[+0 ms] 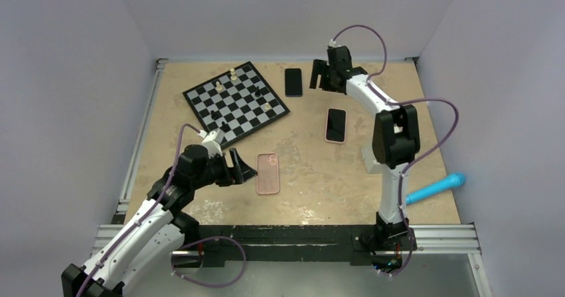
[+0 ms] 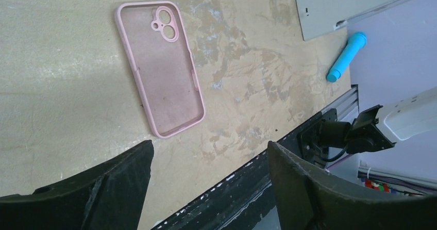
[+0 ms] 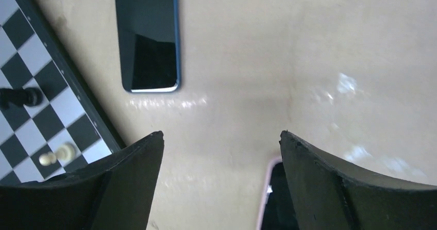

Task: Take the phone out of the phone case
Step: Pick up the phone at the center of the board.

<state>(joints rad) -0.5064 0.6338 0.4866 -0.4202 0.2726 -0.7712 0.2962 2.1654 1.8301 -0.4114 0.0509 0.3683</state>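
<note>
An empty pink phone case (image 1: 266, 174) (image 2: 160, 67) lies open side up on the table, with its camera cutouts at the far end. My left gripper (image 1: 245, 166) (image 2: 210, 150) hovers open just left of it and holds nothing. A bare dark phone (image 1: 293, 82) (image 3: 149, 36) lies flat at the back of the table. My right gripper (image 1: 320, 82) (image 3: 221, 137) stands open right beside it, with only table between the fingers. A second phone in a pink case (image 1: 336, 125) (image 3: 273, 199) lies face up nearer the middle.
A chessboard (image 1: 236, 100) (image 3: 51, 111) with a few pieces lies at the back left, close to the dark phone. A blue cylinder (image 1: 436, 188) (image 2: 348, 54) rests at the right edge. A black rail (image 1: 293, 234) runs along the near edge.
</note>
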